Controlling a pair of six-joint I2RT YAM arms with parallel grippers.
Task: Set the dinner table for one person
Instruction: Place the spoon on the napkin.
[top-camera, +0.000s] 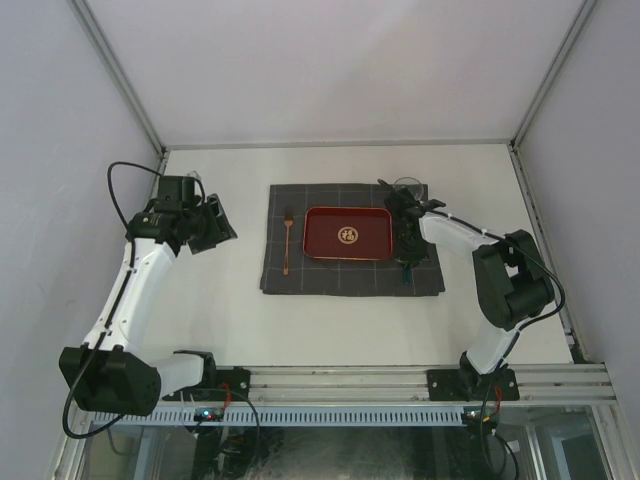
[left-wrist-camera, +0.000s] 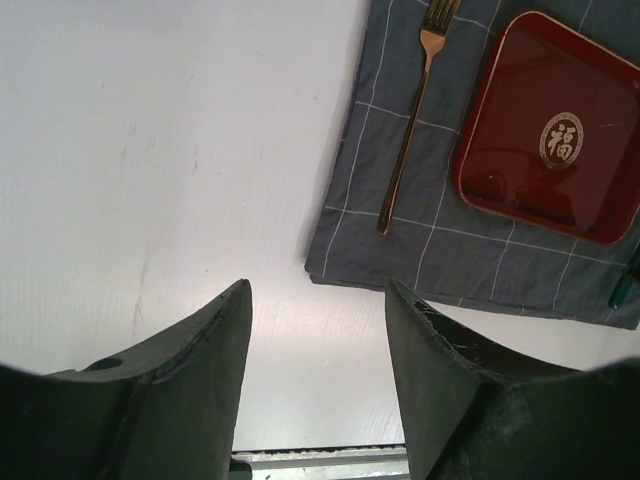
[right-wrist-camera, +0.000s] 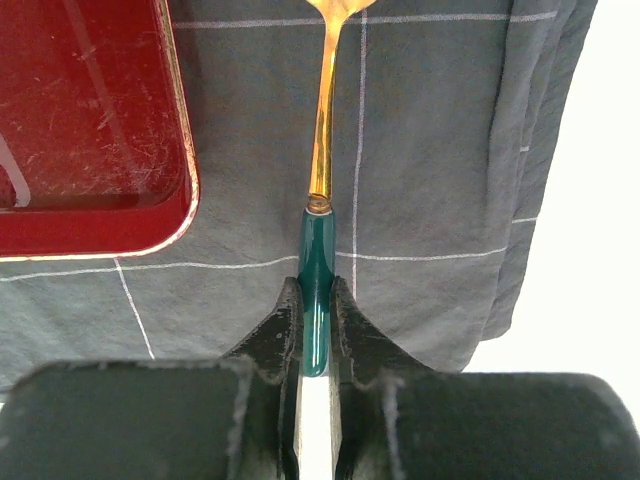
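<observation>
Grey checked cloth (top-camera: 350, 275), red tray (top-camera: 370, 240), off-white dinner table (top-camera: 220, 320)
Thin white lines on the cloth; gold rim and emblem on the tray; copper fork (top-camera: 287, 240); utensil (right-wrist-camera: 318, 270) with green handle, gold stem.

Pretty clearly a robotics lab test cell, not anyone's home. The plain off-white rectangular counter (top-camera: 230, 320) was boxed in by blank white wall panels (top-camera: 330, 70) on aluminium struts (top-camera: 118, 75). A cabled left robot arm (top-camera: 131, 290) and right robot arm (top-camera: 510, 285) were bolted to a slotted aluminium rail (top-camera: 350, 380).

White arm links (top-camera: 135, 290), blk joints (top-camera: 510, 280), blk cables (top-camera: 110, 190)
</observation>
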